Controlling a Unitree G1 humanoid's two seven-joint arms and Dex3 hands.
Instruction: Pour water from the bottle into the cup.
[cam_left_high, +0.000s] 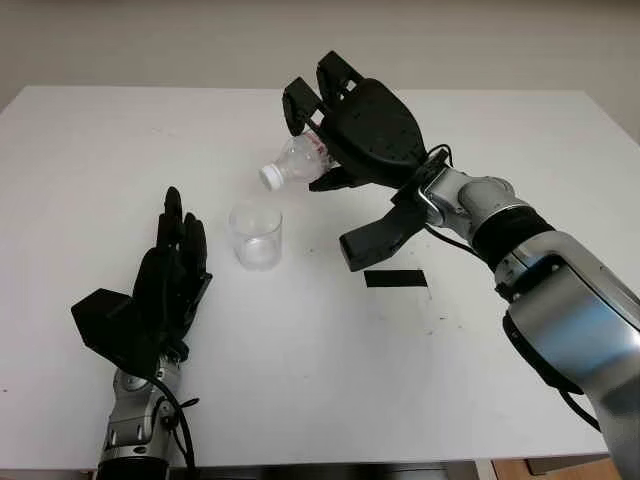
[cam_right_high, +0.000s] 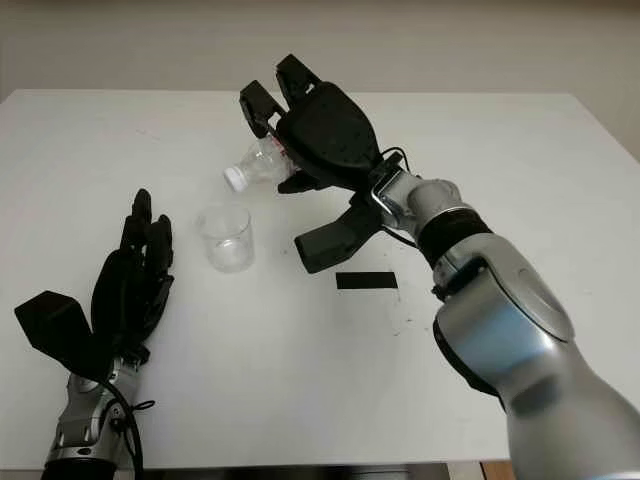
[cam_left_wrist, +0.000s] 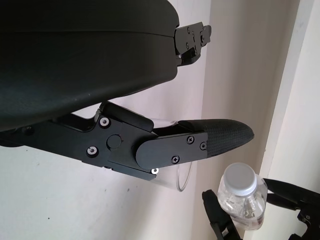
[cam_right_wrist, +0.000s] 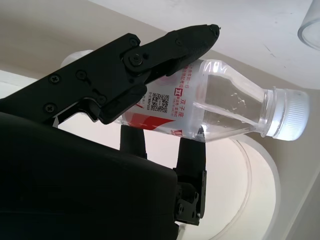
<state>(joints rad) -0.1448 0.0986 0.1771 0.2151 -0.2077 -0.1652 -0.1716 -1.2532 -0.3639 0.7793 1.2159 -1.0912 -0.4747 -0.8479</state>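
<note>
The left hand (cam_left_high: 165, 285) sits open on the near left of the table (cam_left_high: 90, 150), just beside the cup (cam_left_high: 256, 235) but apart from it, so it offers the cup no steadying. The cup stands upright near the table's middle, clear plastic and light-looking, and I cannot tell whether any water is in it. Above and just right of it, the right hand (cam_left_high: 335, 125) has its fingers (cam_right_wrist: 165, 47) closed around the bottle (cam_left_high: 295, 160), tipped neck-down with its mouth hanging over the cup's far rim. The main trouble is that the white cap (cam_right_wrist: 290, 117) appears to be on the bottle, so tilting further would likely pour nothing. If the cap is in fact loose or off, the mouth looks slightly off the cup's centre, and water could run onto the table. A low pass of the bottle could also knock the unsupported cup over. The bottle's lower body is hidden behind the right hand's shell, so the water level is hard to judge. A black strip (cam_left_high: 395, 278) lies on the table to the right of the cup.
</note>
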